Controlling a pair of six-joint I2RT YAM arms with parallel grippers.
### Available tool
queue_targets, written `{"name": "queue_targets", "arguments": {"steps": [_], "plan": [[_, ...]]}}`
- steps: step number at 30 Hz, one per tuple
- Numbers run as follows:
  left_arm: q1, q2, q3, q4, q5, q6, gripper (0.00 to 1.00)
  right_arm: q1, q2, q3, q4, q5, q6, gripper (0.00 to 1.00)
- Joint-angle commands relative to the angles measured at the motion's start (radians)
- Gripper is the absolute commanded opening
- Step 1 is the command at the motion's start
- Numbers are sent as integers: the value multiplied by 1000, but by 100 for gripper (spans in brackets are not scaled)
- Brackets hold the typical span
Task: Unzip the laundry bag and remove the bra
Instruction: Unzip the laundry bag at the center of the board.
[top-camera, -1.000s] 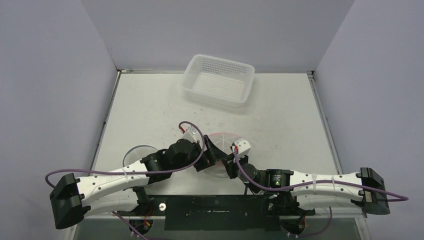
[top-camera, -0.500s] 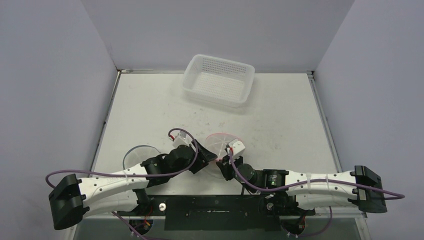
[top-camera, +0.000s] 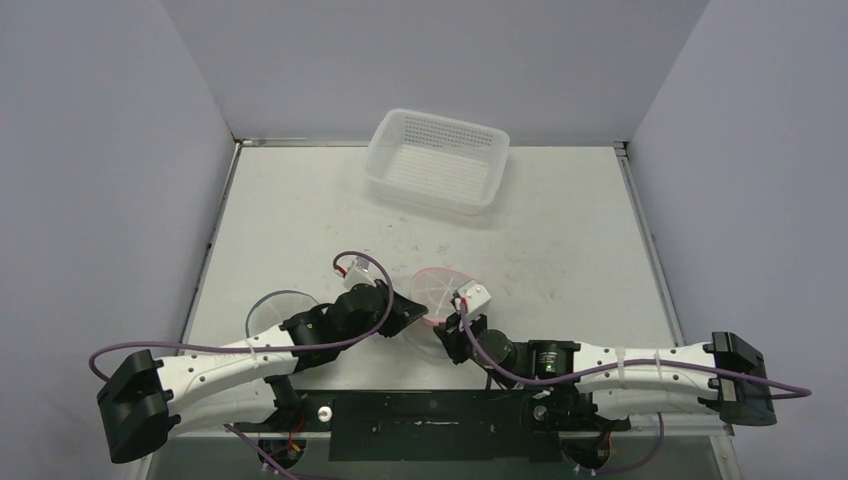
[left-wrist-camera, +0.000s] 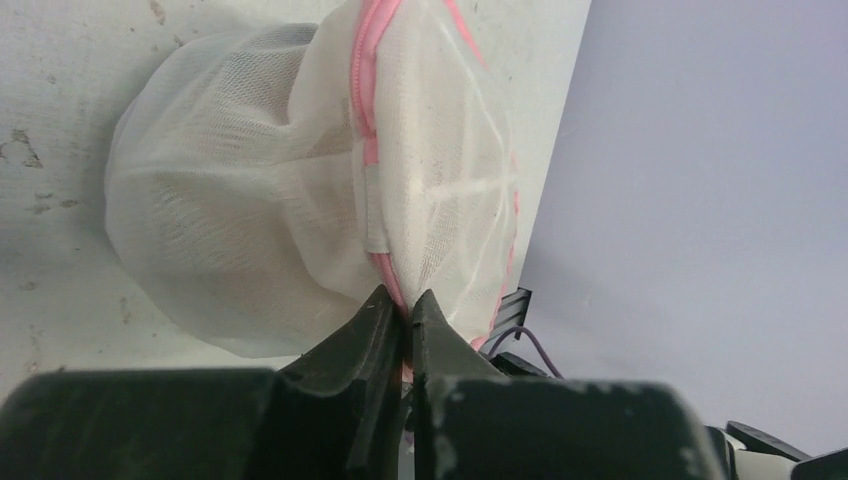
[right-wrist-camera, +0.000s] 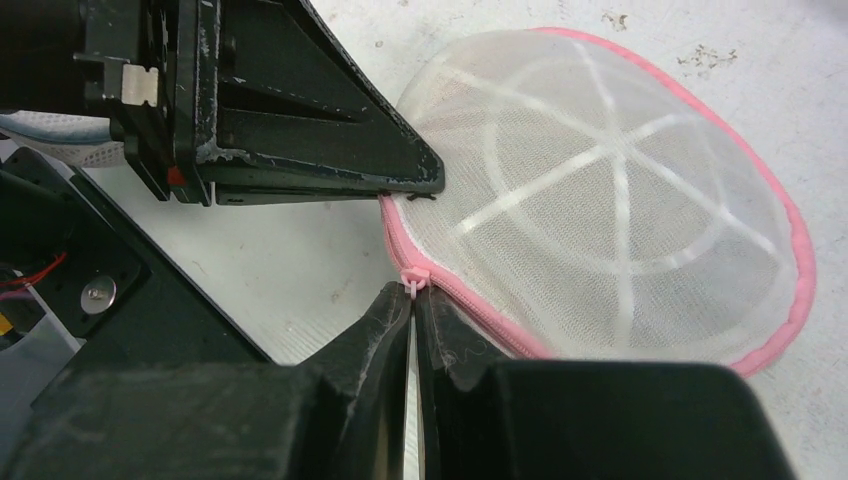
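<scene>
Pinching the laundry bag rim, left hand and right hand press together; contents indistinct.

laundry bag: white mesh, pink zip edging | basket: white, seemingly dotted holes | cables: purple

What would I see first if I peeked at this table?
A round white mesh laundry bag with a bright pink zipper edge lies near the front middle of the table. The black left end effector and right end effector both pinch that pink edge from the near side, close together. At the far edge sits a white plastic basket.
</scene>
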Motion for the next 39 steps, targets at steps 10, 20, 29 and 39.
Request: {"name": "queue_targets", "arguments": {"steps": [10, 20, 29, 39], "plan": [[95, -28, -2, 50, 57, 112, 0, 5, -85, -1, -190, 146, 72, 5], [162, -1, -2, 177, 211, 270, 0, 11, -182, -30, -209, 165, 85, 5], [264, 167, 196, 200, 393, 424, 4, 32, -177, -34, -84, 129, 48, 5], [309, 102, 87, 148, 404, 407, 74, 36, -28, -27, 62, 112, 69, 5]]}}
